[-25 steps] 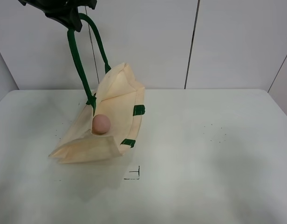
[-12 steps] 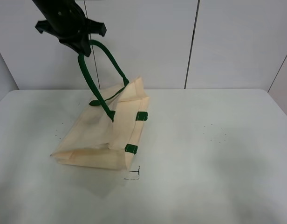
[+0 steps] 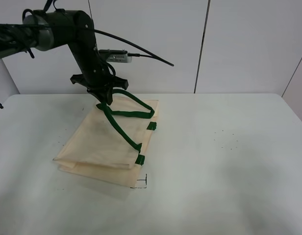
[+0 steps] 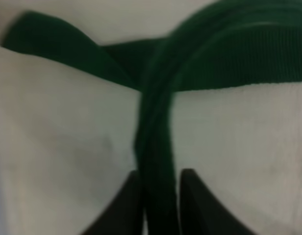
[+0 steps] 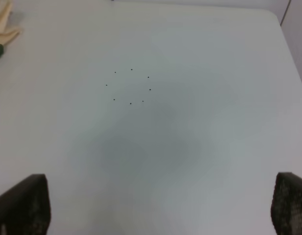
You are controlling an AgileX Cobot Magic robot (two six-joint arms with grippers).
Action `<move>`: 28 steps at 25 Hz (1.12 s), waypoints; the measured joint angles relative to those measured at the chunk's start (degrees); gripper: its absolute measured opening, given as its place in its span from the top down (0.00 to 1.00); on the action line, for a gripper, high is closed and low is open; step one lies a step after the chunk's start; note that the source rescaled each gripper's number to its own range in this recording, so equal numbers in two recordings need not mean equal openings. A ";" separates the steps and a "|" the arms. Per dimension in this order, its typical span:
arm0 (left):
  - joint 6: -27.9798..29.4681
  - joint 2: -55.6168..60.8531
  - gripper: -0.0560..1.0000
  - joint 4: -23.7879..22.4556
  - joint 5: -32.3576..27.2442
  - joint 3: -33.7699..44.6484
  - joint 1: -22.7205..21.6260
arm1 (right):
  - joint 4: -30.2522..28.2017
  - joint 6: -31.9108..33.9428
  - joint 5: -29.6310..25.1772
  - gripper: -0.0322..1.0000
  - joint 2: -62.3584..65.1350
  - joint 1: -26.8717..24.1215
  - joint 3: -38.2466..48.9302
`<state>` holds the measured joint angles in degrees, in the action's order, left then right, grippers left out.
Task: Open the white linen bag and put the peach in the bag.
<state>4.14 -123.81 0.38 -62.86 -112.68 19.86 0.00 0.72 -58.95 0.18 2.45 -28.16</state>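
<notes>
The white linen bag (image 3: 107, 142) lies nearly flat on the left half of the table (image 3: 229, 171). Its dark green handle (image 3: 126, 115) loops up from the far end. My left gripper (image 3: 104, 99) hangs low over that far end and is shut on the handle. In the left wrist view the fingers (image 4: 190, 196) pinch the green strap (image 4: 158, 122) just above the cream fabric (image 4: 67, 147). The peach is hidden. My right gripper (image 5: 156, 210) is open and empty over bare table. A corner of the bag (image 5: 4, 24) shows in the right wrist view.
A small black corner mark (image 3: 141, 183) sits on the table by the bag's near right corner. A cluster of tiny dark dots (image 3: 227, 139) lies on the right half and also shows in the right wrist view (image 5: 131, 88). A panelled wall stands behind the table.
My left gripper came down with the handle. The bag, held up and open a second ago, has dropped and flattened. The peach, seen in the bag's mouth then, no longer shows.
</notes>
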 joint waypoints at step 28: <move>1.40 -1.89 0.04 -5.27 -2.37 0.11 -19.42 | 0.00 0.17 0.00 0.00 0.00 0.00 0.00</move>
<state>5.54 -125.70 -4.89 -65.23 -112.57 0.44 0.00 0.90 -58.95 0.18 2.45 -28.16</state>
